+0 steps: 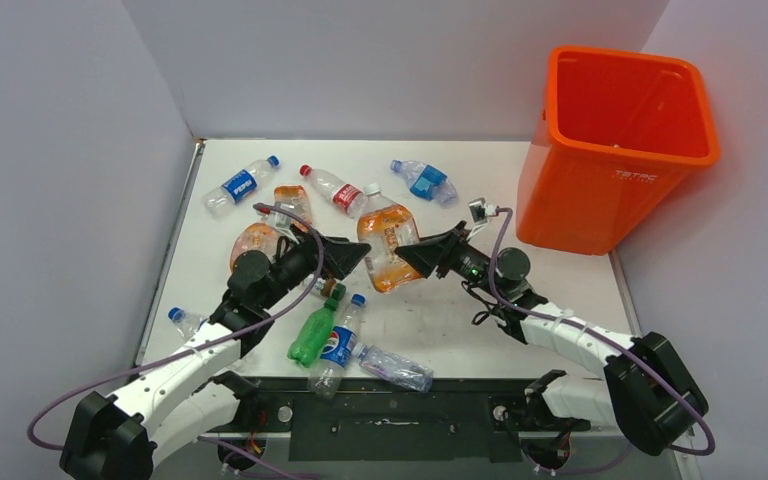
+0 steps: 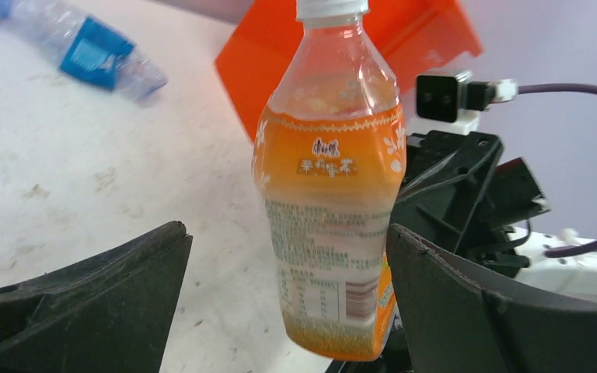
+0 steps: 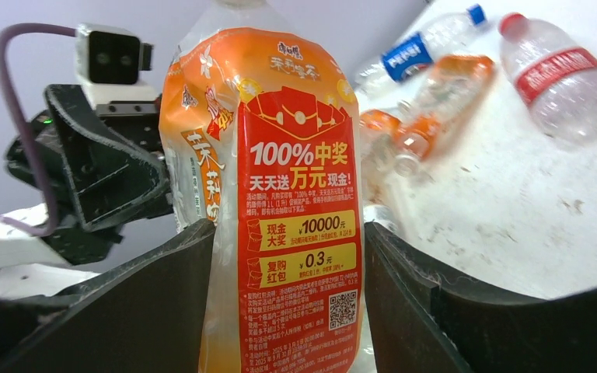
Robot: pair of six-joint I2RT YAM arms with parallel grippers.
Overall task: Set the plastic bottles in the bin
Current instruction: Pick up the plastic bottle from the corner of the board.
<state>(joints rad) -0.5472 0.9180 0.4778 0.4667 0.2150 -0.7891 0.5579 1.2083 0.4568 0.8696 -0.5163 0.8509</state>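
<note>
**Op 1:** White desk [image 1: 440, 330], pale walls all round, and the bin [image 1: 570, 200] is standing at the far right corner. What is sitting in the middle?

**Op 2:** I'm watching the orange-labelled bottle [image 1: 388, 245] hanging between my two arms near the desk's centre, well apart from the bin.

**Op 1:** Who is holding it?

**Op 2:** My right fingers [image 3: 435, 311] are pressing its label from both sides, clenched on it. My left fingers [image 2: 109, 295] are standing spread wide, released: one is well clear of the bottle and the other is just beside it.

**Op 1:** Is its base touching the desk?

**Op 2:** No, it's clear of the desk.

**Op 1:** And the others?

**Op 2:** They're lying on the desk: a Pepsi bottle [image 1: 243, 183], a red-labelled bottle [image 1: 333, 190] and a crumpled blue-labelled bottle [image 1: 422, 181] toward the back, and a green bottle [image 1: 312, 335] near the front beside my left arm.
</note>
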